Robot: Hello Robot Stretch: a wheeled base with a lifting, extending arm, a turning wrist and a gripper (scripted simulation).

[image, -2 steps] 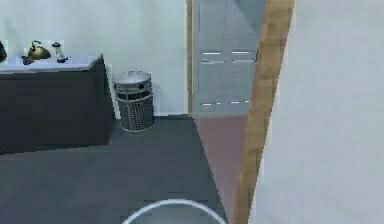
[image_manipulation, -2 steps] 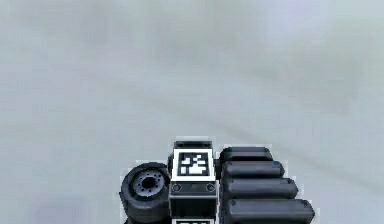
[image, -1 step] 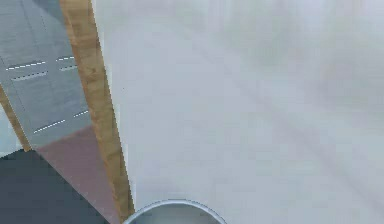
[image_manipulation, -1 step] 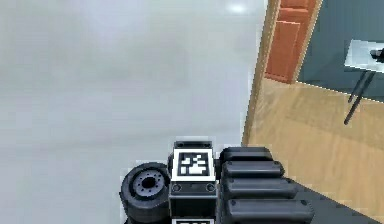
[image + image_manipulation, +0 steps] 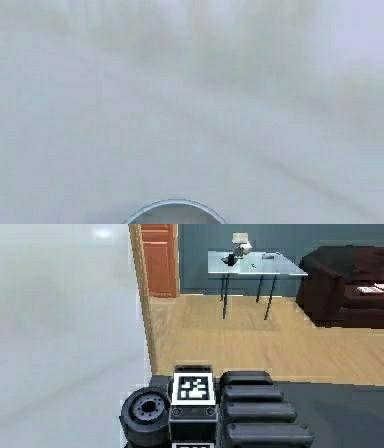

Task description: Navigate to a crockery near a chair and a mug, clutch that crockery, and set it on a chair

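A glass-topped table (image 5: 262, 266) on thin dark legs stands far out on the wood floor in the arm side view. On its far left corner sit a small dark blob (image 5: 230, 258) and a pale blob (image 5: 240, 239), too small to name. A tiny dark thing (image 5: 268, 256) lies near the table's middle. At the bottom edge, the arm's dark blocks (image 5: 258, 409) lie beside a white marker square (image 5: 195, 389). Left of it is the gripper's round dark body (image 5: 148, 413). I can't make out its far end, so I cannot tell whether it holds anything.
A pale wall (image 5: 190, 90) stands close ahead in the forward view, above a round grey rim (image 5: 172, 207) of the robot. In the arm side view a white wall (image 5: 65, 314) takes the left, with an orange-brown door (image 5: 157, 259) beyond it. A dark sofa (image 5: 350, 284) stands at the right.
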